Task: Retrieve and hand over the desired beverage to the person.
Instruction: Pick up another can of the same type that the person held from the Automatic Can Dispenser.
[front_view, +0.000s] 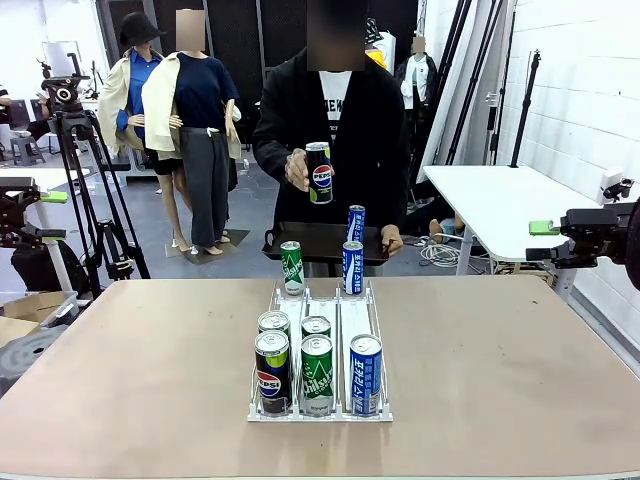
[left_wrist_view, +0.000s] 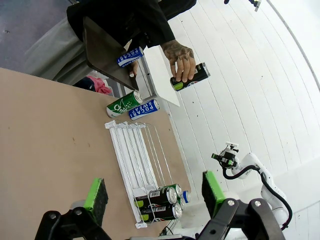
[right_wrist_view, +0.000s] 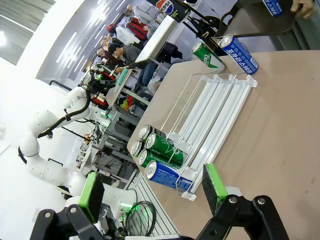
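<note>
- Nearest us, our left gripper (left_wrist_view: 155, 192) and right gripper (right_wrist_view: 153, 189) hold their green-padded fingers wide apart, gripping nothing.
- On the tan table (front_view: 500, 380), a clear plastic rack (front_view: 340, 310) carries 5 cans at its near end, fronted by a black Pepsi can (front_view: 272, 372), a green can (front_view: 317, 375) and a blue can (front_view: 366, 375).
- Across the table, the person in a black jacket (front_view: 370, 120) lifts a second Pepsi can (front_view: 319, 172) and holds a dark tray (front_view: 310, 243) bearing a slim blue can (front_view: 356, 222).

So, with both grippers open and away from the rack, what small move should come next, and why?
Probably the left gripper reaching toward the front Pepsi can in the rack: the person is holding up a matching Pepsi can, and that lane sits on the robot's left.
</note>
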